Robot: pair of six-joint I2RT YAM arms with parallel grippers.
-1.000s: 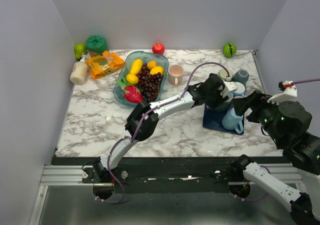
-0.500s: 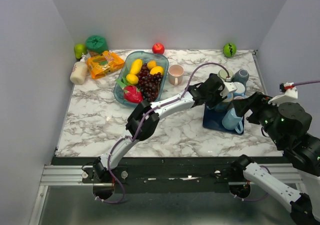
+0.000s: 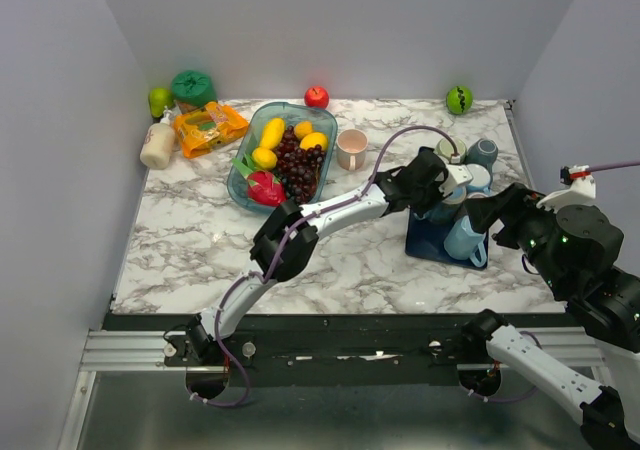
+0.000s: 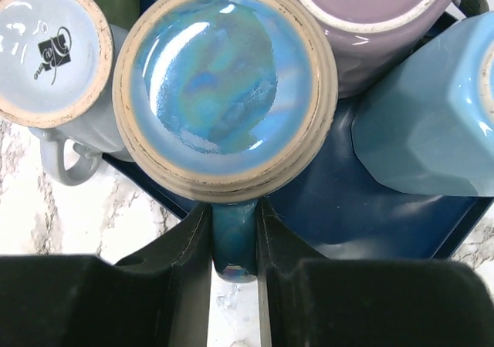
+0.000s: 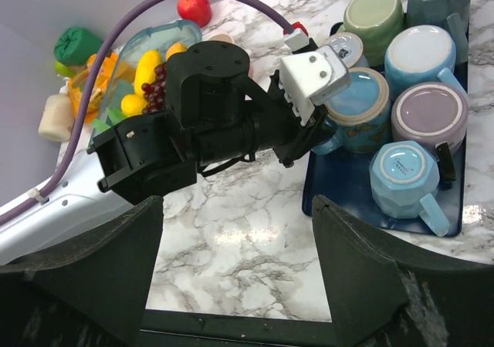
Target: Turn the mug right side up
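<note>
A glossy blue mug [image 4: 225, 92] stands upside down on a dark blue tray [image 4: 363, 208] among several other upturned mugs. It also shows in the right wrist view [image 5: 356, 106]. My left gripper [image 4: 234, 243] is shut on the mug's handle [image 4: 233, 235], a finger on each side; in the top view it [image 3: 432, 192] sits at the tray's left side. My right gripper [image 5: 235, 274] is open and empty, held high above the table [image 5: 247, 224] near the tray's right side. Its arm [image 3: 560, 238] is at the right.
Other upturned mugs: pale blue [image 4: 50, 46], purple [image 4: 370, 15], faceted light blue [image 4: 432, 123], green [image 5: 374, 11]. An upright beige mug [image 3: 351, 148], a fruit dish [image 3: 285, 155], an apple [image 3: 316, 96], a green ball [image 3: 459, 99], snacks and a bottle [image 3: 158, 142] stand at the back.
Almost nothing differs; the left gripper has closed between the oldest frame and now. The left gripper stays at the blue mug.
</note>
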